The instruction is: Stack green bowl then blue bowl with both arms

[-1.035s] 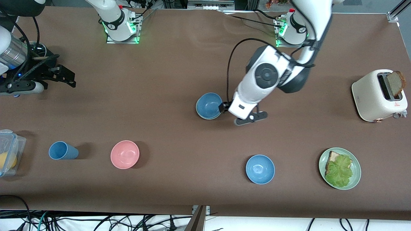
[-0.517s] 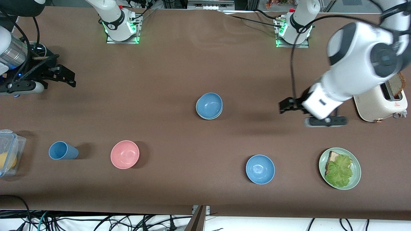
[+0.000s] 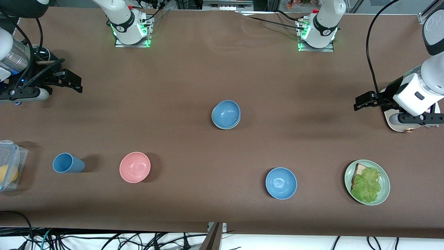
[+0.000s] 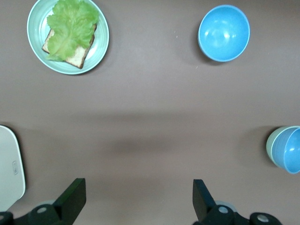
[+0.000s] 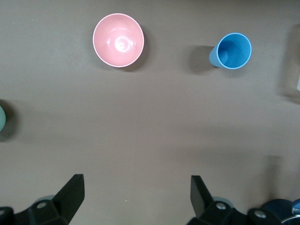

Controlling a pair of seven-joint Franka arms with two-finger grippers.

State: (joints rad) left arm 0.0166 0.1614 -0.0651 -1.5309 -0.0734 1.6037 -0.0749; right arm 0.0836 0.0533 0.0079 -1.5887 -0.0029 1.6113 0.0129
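We find the blue bowl [image 3: 226, 114] nested inside the green bowl [image 3: 217, 124] at mid-table; only a pale green sliver of rim shows beneath the blue one, clearest in the left wrist view, where the pair appears at the frame edge [image 4: 286, 149]. The left gripper [image 3: 364, 103] hangs empty at the left arm's end of the table, over the bare tabletop just beside the toaster [image 3: 395, 125], its fingers [image 4: 74, 198] spread wide with nothing between them. The right gripper [image 3: 71, 83] waits at the right arm's end of the table, also empty, its fingers [image 5: 70, 191] likewise spread wide over bare tabletop. Nearer to the front camera than the stack we see a brighter blue bowl [image 3: 281, 183], and toward the left arm's end from it a green plate [image 3: 384, 194] carrying bread [image 3: 359, 170] and lettuce [image 3: 367, 186]. Toward the right arm's end stand a pink bowl [image 3: 135, 167] and a blue cup [image 3: 67, 163], near each other but apart. A clear container [image 3: 10, 163] sits at the table edge near the cup.
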